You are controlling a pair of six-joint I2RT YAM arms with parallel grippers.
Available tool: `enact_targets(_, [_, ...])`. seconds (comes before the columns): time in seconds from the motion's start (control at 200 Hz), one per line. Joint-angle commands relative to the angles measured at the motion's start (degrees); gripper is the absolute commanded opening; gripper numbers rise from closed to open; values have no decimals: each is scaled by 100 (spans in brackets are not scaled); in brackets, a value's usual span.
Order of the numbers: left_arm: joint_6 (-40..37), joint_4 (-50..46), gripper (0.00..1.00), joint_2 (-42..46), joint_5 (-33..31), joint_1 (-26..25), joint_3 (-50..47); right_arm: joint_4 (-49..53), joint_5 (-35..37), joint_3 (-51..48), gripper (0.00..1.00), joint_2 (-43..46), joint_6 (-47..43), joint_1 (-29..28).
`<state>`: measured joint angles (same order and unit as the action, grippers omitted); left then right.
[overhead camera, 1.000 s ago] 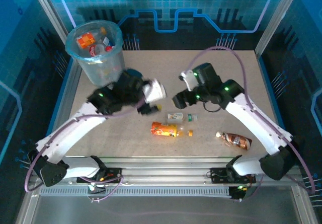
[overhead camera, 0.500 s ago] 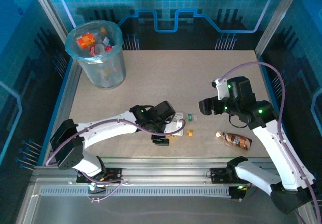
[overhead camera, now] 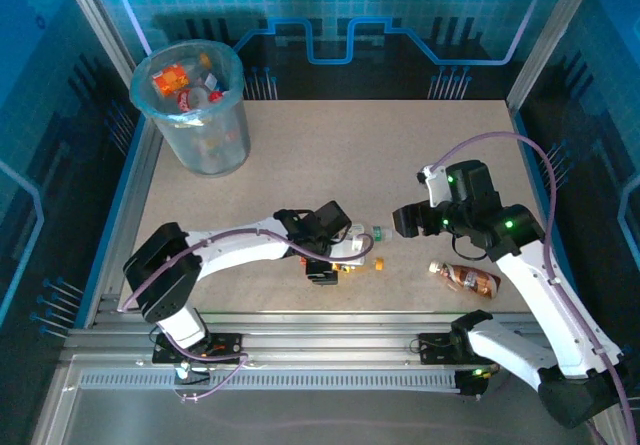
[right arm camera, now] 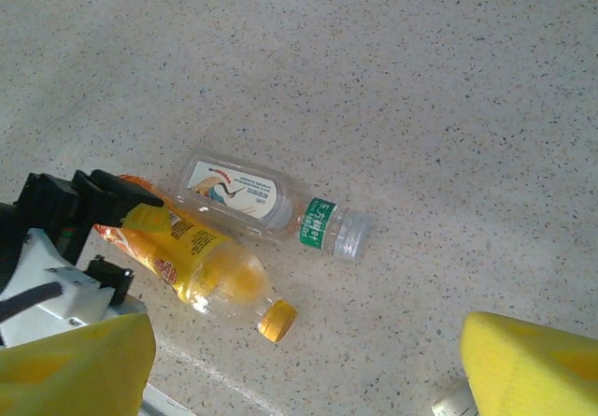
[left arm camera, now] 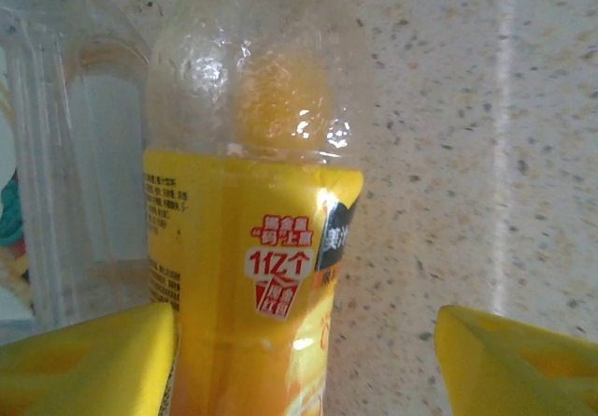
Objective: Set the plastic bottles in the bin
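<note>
An orange plastic bottle [left arm camera: 252,276] with a yellow label lies on the table between the fingers of my left gripper [left arm camera: 306,337]. The left pad [left arm camera: 89,360] touches it; the right pad [left arm camera: 519,360] stands apart, so the gripper is open around it. From above, my left gripper [overhead camera: 335,260] sits over this bottle [overhead camera: 350,257]. A clear bottle [right arm camera: 266,199] with a green neck label lies just behind the orange one [right arm camera: 201,266]. A brown bottle [overhead camera: 468,278] lies at the right front. My right gripper [overhead camera: 402,220] hovers open and empty. The bin [overhead camera: 190,105] holds several bottles.
The bin stands at the far left corner, well away from both arms. Blue side walls and metal posts [overhead camera: 545,35] frame the table [overhead camera: 330,155]. A rail [overhead camera: 330,320] runs along the near edge, close to the brown bottle.
My left arm came down to the orange bottle and its jaws have narrowed a little. The right arm drew back to the right.
</note>
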<state>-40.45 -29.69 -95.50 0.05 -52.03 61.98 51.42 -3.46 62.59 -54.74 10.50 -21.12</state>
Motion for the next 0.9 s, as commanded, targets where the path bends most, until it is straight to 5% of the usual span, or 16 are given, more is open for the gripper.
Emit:
enact_targets(0.0, [63,112,74,-223,-121,-57,-1,-112,-119,-95,86,78,79,74])
enact_targets(0.255, [59,226,73,-558,-306,-114,-52,-259,-183,-238,85,43,168,76])
enact_targets(0.36, [83,337,65,-507,-358,-117,-138,-257,-206,-213,85,-1,182,73])
enact_targets(0.63, [16,-151,53,612,-328,-44,-61,-205,-211,-40,84,-76,180,73])
enact_targets(0.73, [357,-38,52,1477,-280,364,60,-236,-268,59,83,-132,218,65])
enact_targets(0.895, [1657,824,50,2668,28,1869,662,-584,-473,228,79,-308,568,-101])
